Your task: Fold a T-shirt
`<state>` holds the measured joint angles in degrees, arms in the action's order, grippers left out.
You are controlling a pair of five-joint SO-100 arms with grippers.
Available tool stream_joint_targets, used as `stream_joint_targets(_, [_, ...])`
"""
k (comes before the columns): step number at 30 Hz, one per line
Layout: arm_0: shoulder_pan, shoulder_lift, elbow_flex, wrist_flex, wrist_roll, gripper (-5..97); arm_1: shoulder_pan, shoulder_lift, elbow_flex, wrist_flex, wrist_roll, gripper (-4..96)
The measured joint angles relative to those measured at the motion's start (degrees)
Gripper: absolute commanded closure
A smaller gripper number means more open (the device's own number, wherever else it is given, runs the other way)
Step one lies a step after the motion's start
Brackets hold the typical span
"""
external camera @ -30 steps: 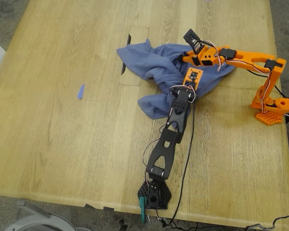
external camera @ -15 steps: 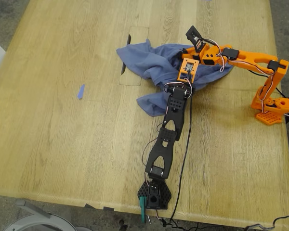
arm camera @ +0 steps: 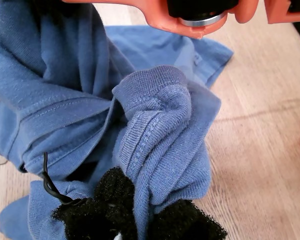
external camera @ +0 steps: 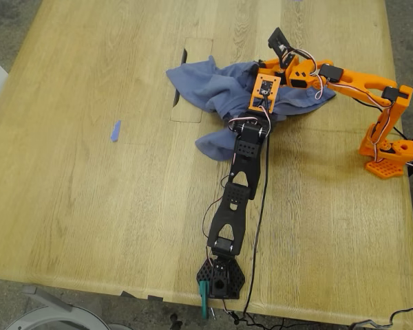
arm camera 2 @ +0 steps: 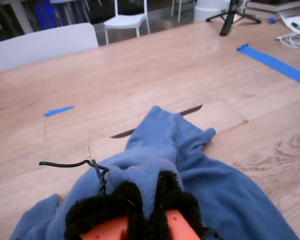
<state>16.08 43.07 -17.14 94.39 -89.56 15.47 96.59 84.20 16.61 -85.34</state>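
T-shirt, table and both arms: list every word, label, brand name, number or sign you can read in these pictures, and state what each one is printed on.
None can be read.
T-shirt: bunched up; no print or lettering shows in any view.
Blue tape strips on the table: plain, no writing.
My first gripper and my second gripper: foam pads, no markings visible.
Arms in the exterior view: no legible labels.

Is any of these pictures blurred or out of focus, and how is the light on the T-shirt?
Exterior view: sharp, even light, soft shadows beside the T-shirt. First wrist view: fabric ribbing crisp; the orange arm at the frame's edge is soft. Second wrist view: chairs behind look slightly blurred.
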Motion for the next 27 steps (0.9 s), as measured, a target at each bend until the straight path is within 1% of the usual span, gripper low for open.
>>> stream_joint_targets(8, [-0.35,5.45,0.00,0.00,0.00,92,-0.53,0.00,-5.19,0.00,-0.09,91.6])
stream_joint_targets(19, [-3.87,12.57,0.00,0.00,0.00,92,-1.41,0.00,-12.92,0.00,-0.18,91.6])
stream_joint_targets(27, [-3.96,16.52,0.00,-1.76,0.00,92,-2.99,-0.79,-23.29,0.09,-0.53,91.6])
